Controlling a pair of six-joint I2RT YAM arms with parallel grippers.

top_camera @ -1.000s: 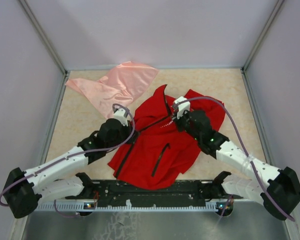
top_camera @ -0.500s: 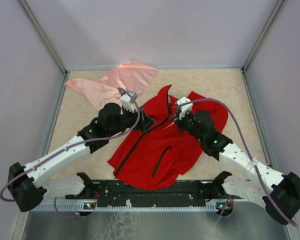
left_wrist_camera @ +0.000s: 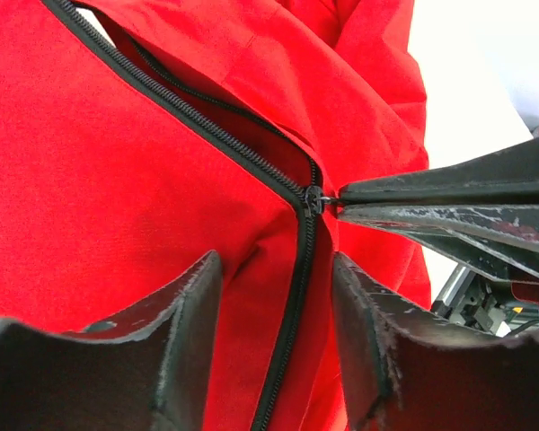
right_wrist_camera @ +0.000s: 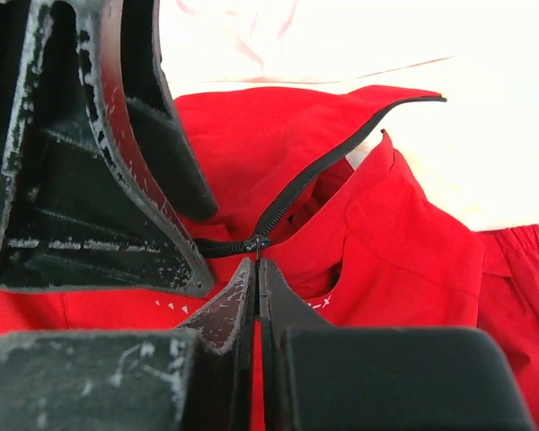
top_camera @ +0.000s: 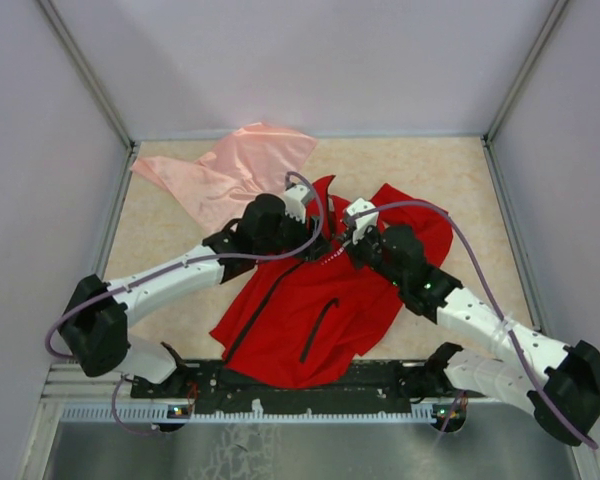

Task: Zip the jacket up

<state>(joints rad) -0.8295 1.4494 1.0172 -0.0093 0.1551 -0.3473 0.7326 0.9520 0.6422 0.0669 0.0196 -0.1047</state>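
The red jacket (top_camera: 365, 300) lies on the table, its black front zipper shut below the slider (left_wrist_camera: 314, 199) and split open above it towards the collar. My right gripper (right_wrist_camera: 258, 262) is shut on the zipper pull just under the slider (right_wrist_camera: 256, 242). It shows in the top view (top_camera: 340, 245) at the jacket's chest. My left gripper (left_wrist_camera: 277, 341) is open, its jaws standing either side of the closed zipper just below the slider, above the red cloth (left_wrist_camera: 117, 180). In the top view the left gripper (top_camera: 318, 245) is right beside the right one.
A pale pink shiny cloth (top_camera: 240, 165) lies at the back left, touching the jacket's collar side. Grey walls enclose the table on three sides. The arms' base rail (top_camera: 300, 385) runs along the near edge, under the jacket's hem.
My left arm has swung right from the jacket's left edge to the zipper beside the right gripper. The right gripper has stayed at the chest, and the jacket has shifted slightly.
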